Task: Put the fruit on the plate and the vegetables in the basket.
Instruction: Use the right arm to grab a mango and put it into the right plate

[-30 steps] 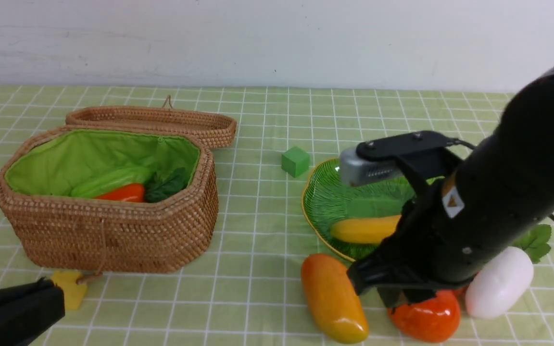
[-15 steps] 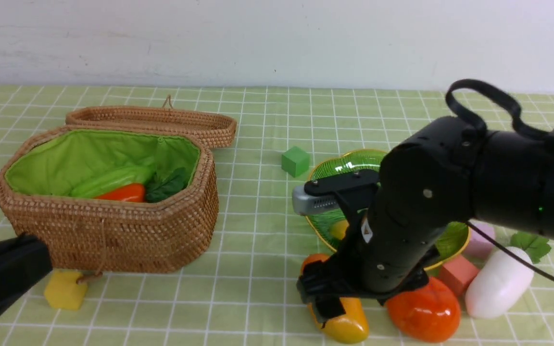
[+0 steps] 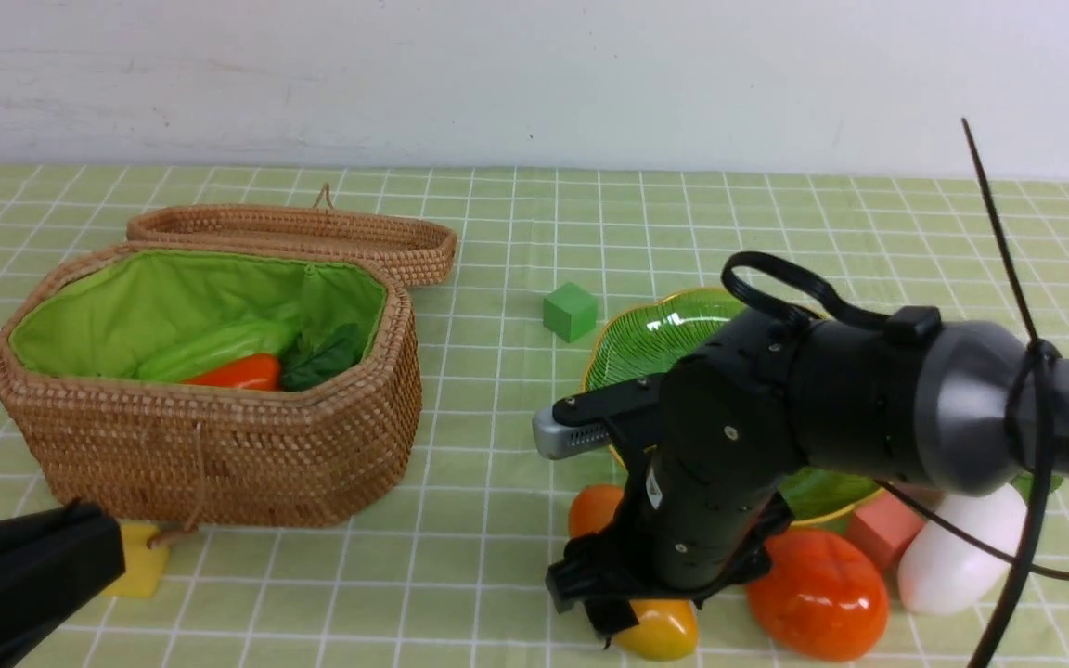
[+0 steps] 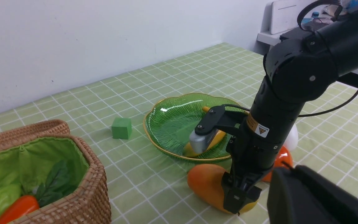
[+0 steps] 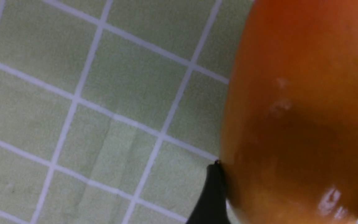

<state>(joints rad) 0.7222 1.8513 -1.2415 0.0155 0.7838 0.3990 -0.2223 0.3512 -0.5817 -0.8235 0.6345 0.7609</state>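
Front view: the right gripper [image 3: 623, 608] is down over the mango [image 3: 593, 510], which lies on the cloth [image 3: 497, 445]. The green plate [image 3: 655, 339] is just behind the gripper. The left gripper [image 3: 98, 561] is well off to its left, fingers together and holding nothing.

Left wrist view: the banana [image 4: 215, 139] lies in the plate behind the right gripper.

Right wrist view: one black finger [image 5: 213, 196] touches the mango's side, and another is at its far side. I cannot tell if they squeeze it.

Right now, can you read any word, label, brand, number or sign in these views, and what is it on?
No word, brand or number is legible in any view.
One small sticker on the right arm: a warning triangle sign only; any print beside it is too small to read.
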